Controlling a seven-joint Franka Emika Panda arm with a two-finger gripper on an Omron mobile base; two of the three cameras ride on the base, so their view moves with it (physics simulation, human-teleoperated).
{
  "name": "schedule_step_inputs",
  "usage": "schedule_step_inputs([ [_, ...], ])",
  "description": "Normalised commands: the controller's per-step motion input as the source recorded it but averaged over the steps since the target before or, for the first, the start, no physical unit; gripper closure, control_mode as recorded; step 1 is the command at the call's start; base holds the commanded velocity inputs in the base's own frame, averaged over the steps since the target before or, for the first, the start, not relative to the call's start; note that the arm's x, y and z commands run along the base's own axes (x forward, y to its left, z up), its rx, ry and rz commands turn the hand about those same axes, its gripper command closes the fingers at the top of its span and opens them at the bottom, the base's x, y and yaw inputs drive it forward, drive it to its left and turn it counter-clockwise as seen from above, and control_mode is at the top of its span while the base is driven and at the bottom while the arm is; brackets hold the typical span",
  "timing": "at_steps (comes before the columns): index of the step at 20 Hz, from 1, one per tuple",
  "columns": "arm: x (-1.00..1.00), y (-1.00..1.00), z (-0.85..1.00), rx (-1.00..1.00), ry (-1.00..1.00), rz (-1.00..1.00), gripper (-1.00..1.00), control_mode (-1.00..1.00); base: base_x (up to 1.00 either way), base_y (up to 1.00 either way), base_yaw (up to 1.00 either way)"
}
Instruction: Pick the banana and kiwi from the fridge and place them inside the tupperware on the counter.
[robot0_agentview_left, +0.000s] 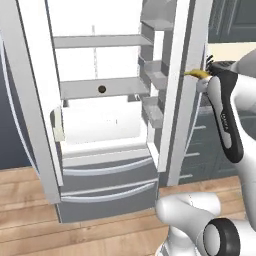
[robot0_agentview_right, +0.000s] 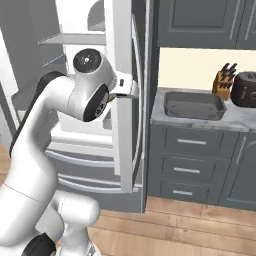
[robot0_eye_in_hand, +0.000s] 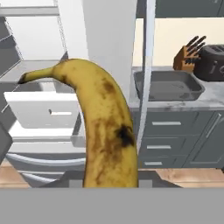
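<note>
Yellow and brown-spotted, the banana (robot0_eye_in_hand: 105, 127) sits clamped in the closed gripper (robot0_agentview_left: 209, 75), rising large in the hand view; in the left base view its tip (robot0_agentview_left: 196, 73) pokes out beside the hand, just past the edge of the open fridge (robot0_agentview_left: 100, 100) door. The fruit is out of the fridge and in the air, well apart from the tupperware (robot0_agentview_right: 194, 105), which lies to the right on the counter (robot0_agentview_right: 240, 119).

The step in hand looks like the carry across. To do it well, the arm should swing right clear of the door edge and its long handle (robot0_eye_in_hand: 146, 65), keep the banana level so it does not slip in the grip, and come over the middle of the container before lowering and letting go, low enough that the fruit does not bounce off the rim.

Inside the fridge, the kiwi (robot0_agentview_left: 102, 89) waits on a pale grey shelf. On the marbled counter beyond the container stand a knife block (robot0_agentview_right: 224, 80) and a black toaster (robot0_agentview_right: 246, 90); dark grey drawers (robot0_agentview_right: 189, 155) sit below, dark cabinets above, and a wooden floor (robot0_agentview_right: 190, 225) runs underneath.
</note>
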Motion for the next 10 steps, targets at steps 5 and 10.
schedule_step_inputs([
  [5,0.00,0.00,0.00,0.00,0.00,0.00,1.00,1.00,0.00,-1.00,-0.03],
  [10,0.00,0.00,0.00,0.00,0.00,0.00,1.00,1.00,0.06,-1.00,-0.02],
])
